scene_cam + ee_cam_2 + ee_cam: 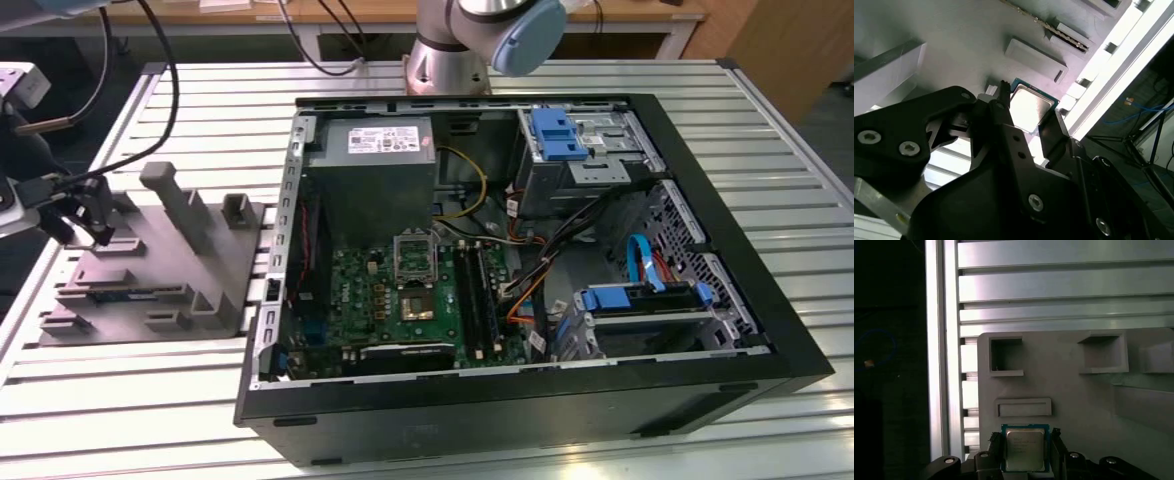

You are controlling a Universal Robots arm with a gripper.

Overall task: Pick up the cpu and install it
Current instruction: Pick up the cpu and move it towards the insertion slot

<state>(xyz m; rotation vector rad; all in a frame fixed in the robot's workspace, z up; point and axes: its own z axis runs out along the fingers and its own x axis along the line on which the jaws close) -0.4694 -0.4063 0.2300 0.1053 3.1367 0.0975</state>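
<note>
The cpu (1025, 449), a thin square chip with a pale metal top and a green rim, sits between my gripper's (1025, 438) two black fingers (994, 441) over the grey moulded tray (1079, 395). The second wrist view shows the cpu (1030, 104) with a finger pressed against each of two opposite edges. My gripper (1027, 109) is shut on it. In the exterior view my gripper (83, 226) hangs low over the tray's (174, 270) far left end. I cannot tell whether the chip still touches the tray.
An open black computer case (534, 400) lies on the slatted aluminium table (134, 400) at the exterior view's right of the tray. Its green motherboard (374, 300) has an empty socket (414, 258). Upright posts (171, 200) rise from the tray beside my gripper. Cables hang at the far left.
</note>
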